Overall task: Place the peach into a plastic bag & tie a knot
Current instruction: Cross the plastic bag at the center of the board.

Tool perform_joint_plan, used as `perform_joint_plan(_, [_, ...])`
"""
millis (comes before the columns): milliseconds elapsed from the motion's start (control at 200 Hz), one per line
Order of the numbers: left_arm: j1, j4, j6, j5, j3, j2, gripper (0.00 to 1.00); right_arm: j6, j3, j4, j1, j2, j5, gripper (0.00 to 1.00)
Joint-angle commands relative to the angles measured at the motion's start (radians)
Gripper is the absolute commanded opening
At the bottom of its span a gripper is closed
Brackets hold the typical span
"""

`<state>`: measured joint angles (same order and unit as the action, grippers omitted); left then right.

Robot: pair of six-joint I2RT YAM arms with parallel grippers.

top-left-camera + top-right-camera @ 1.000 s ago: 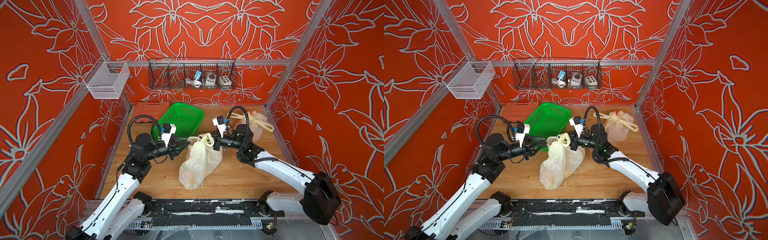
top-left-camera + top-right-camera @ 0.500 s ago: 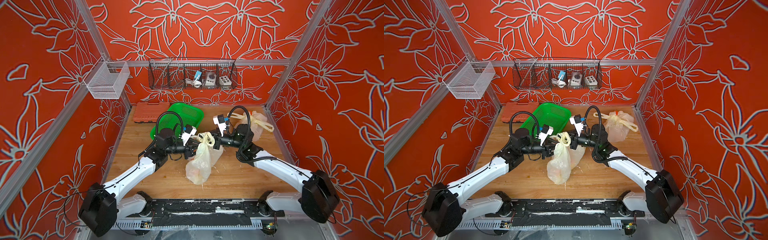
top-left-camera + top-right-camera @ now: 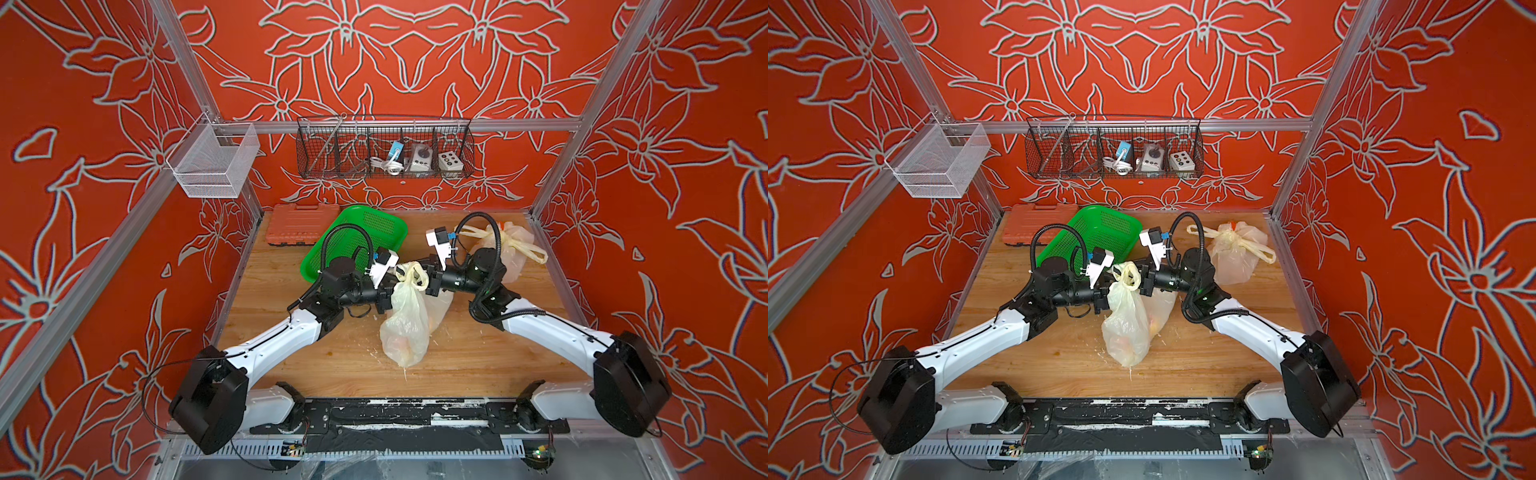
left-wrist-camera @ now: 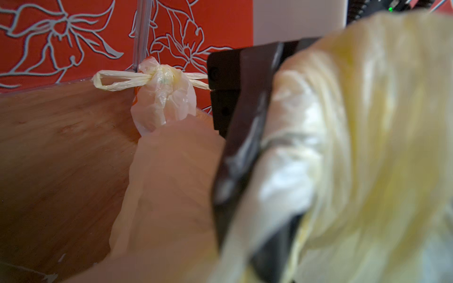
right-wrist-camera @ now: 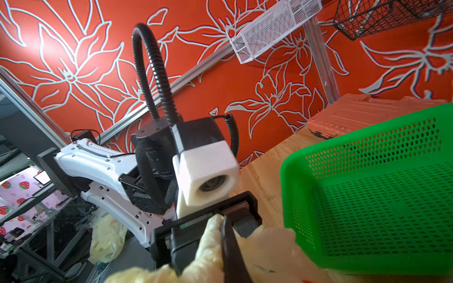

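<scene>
Two grippers meet at the plastic bag [image 3: 405,328] over the desk's [image 3: 291,357] middle in both top views: the left gripper [image 3: 385,291], nearer the left edge a second ago, has narrowed onto the neck; the right gripper [image 3: 430,279] stays clamped on a handle. With the peach [image 3: 401,345] at the bottom, knotting can likely start; free room lies toward the front edge. Left wrist: plastic smothers the finger [image 4: 242,147]. Right wrist: the green basket [image 5: 367,196] crowds close.

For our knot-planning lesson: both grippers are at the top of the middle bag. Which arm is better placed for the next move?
Left, probably. The right gripper is shut on the bag, holding its top up as anchor; the left gripper sits at the bag's neck, able to work the handles.
</scene>
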<state>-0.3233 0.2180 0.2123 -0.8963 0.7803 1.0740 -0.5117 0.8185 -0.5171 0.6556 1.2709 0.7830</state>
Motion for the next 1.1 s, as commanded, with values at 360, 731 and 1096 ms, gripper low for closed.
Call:
perform_joint_plan(360, [-0.203,0.284,-0.019,0.160,-0.054,0.183,0.32,-0.199,-0.002,-0.279,-0.009,0.065,0.122,0.05])
perform_joint_plan(731, [-0.200,0.066,-0.087,0.411,-0.183,-0.040,0.32,-0.370,-0.047,-0.516,-0.049,0.140,0.151,0.03])
perform_joint_plan(1096, [-0.134,-0.086,-0.080,0.335,-0.052,-0.221,0.22,-0.313,-0.053,-0.444,-0.049,0.130,0.153,0.01])
